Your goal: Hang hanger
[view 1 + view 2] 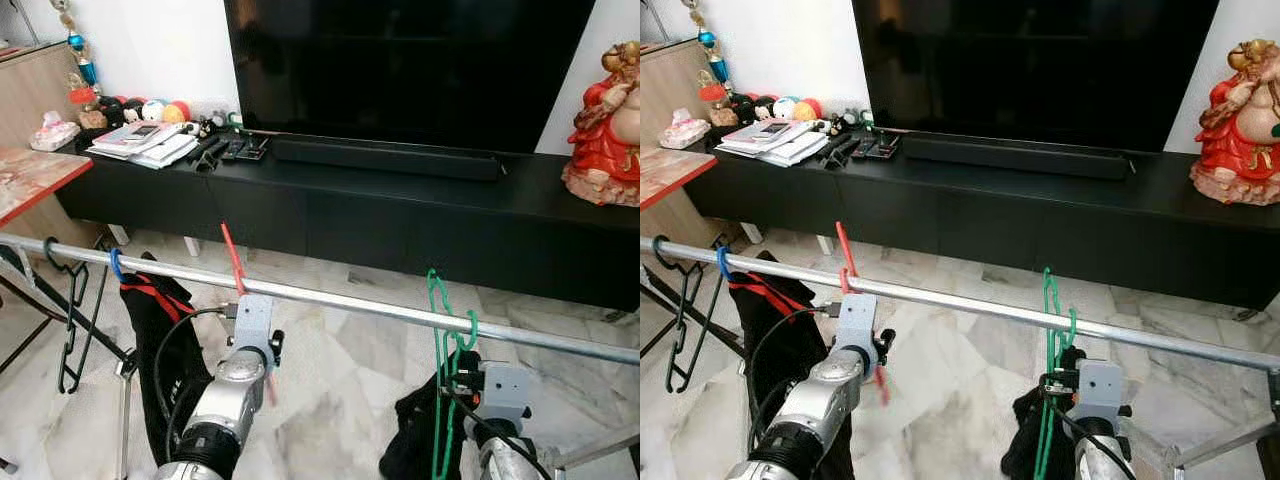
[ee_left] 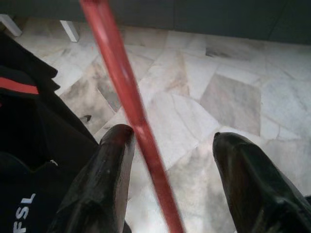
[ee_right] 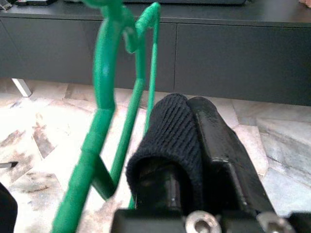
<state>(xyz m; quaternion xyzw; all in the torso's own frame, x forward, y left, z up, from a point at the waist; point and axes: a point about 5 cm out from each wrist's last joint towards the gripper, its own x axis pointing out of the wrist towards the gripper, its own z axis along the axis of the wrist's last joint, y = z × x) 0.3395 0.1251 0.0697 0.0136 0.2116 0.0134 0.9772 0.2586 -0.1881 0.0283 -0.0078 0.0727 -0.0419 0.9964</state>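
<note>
The left gripper (image 2: pixel 167 182), fingers wide, is straddling the red hanger (image 1: pixel 232 258) on the rail (image 1: pixel 360 303); the right gripper (image 3: pixel 194 145), pinched shut, should be leaving the green hanger (image 1: pixel 440 340) seated.

We are counting four hangers along one metal rail (image 1: pixel 340 300): one black (image 1: pixel 70 330), one blue hook (image 1: pixel 116 266), one red (image 1: pixel 233 258), one green (image 1: pixel 443 350). We are logging one television (image 1: pixel 410 60), one soundbar (image 1: pixel 385 157), one red figurine (image 1: pixel 608 120), two grippers.
</note>
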